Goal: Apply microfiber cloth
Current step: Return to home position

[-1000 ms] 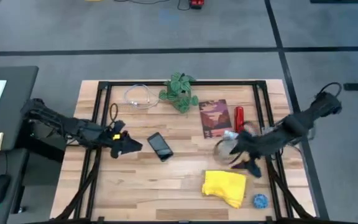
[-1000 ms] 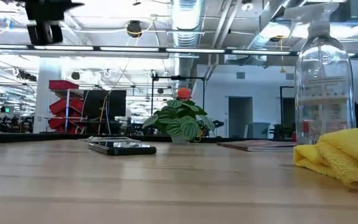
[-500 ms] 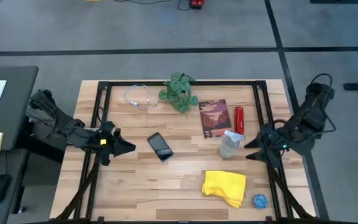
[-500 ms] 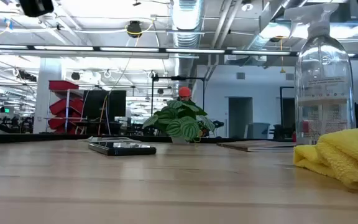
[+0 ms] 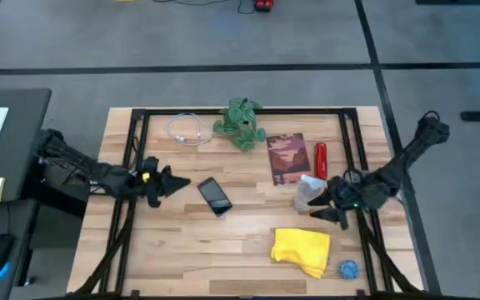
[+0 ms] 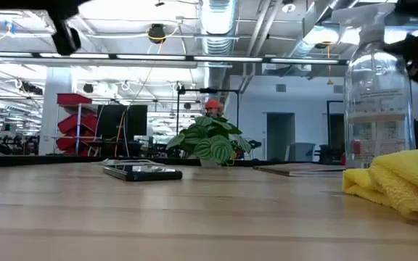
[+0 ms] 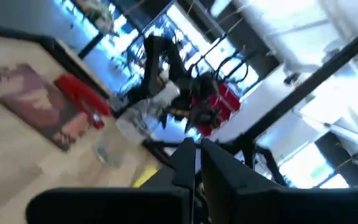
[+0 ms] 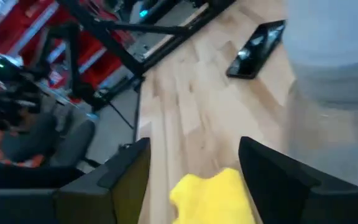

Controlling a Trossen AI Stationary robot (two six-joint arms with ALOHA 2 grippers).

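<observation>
The microfiber cloth (image 5: pixel 300 249) lies crumpled on the right half of the bench (image 5: pixel 223 250), with a small blue ball (image 5: pixel 349 268) just beside it. Near it, next to the clear spray bottle (image 5: pixel 308 197), hangs the right gripper (image 5: pixel 330 210), its fingers spread wide and empty. The black phone (image 5: pixel 214 196) lies mid-bench. The left gripper (image 5: pixel 172 183) hovers near the phone, fingers pressed together on nothing.

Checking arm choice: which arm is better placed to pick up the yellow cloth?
Probably right. The right gripper, open, hangs near the microfiber cloth; the left gripper, shut, is beyond the phone.
</observation>
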